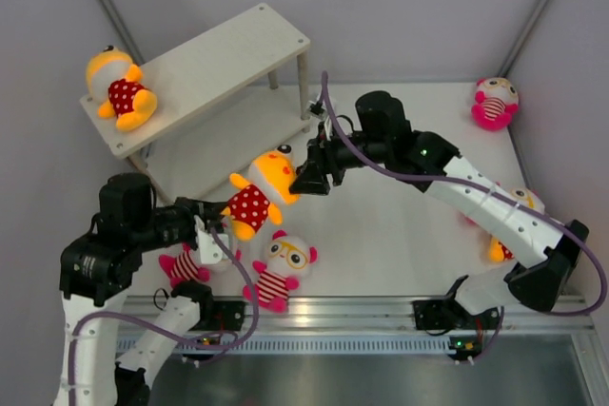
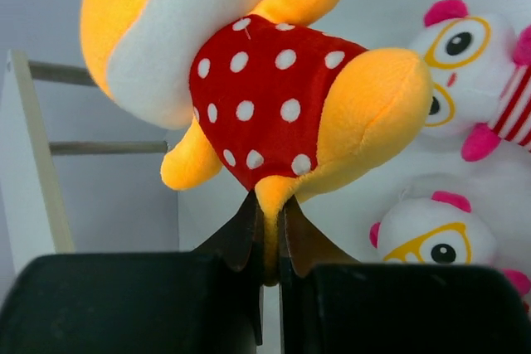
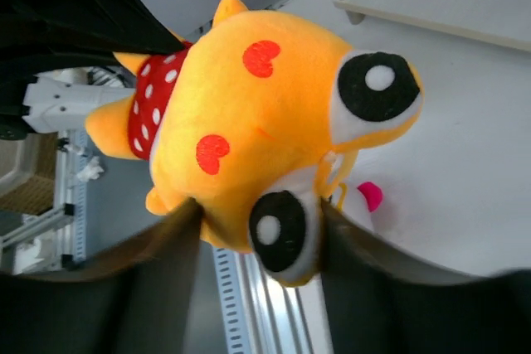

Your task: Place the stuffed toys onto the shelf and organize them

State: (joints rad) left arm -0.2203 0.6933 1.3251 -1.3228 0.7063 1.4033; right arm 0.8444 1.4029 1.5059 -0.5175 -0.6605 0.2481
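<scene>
An orange-yellow stuffed toy [image 1: 255, 193] in a red white-dotted shirt hangs in the air in front of the shelf [image 1: 219, 54], held by my left gripper. My left gripper [image 1: 215, 227] is shut on its foot; in the left wrist view the gripper [image 2: 271, 220] pinches the foot below the toy's body [image 2: 282, 80]. My right gripper [image 1: 310, 178] is opening to let go of its head; in the right wrist view the fingers [image 3: 178, 242] are on both sides of the head [image 3: 265, 113]. A second orange toy [image 1: 119, 90] lies on the left end of the top board.
Two white-faced toys with glasses [image 1: 282, 269] [image 1: 185, 264] lie on the table below the held toy. Another [image 1: 495, 102] lies at the far right. One more toy [image 1: 520, 201] is partly hidden under my right forearm. The aluminium rail [image 1: 362, 311] runs along the near edge.
</scene>
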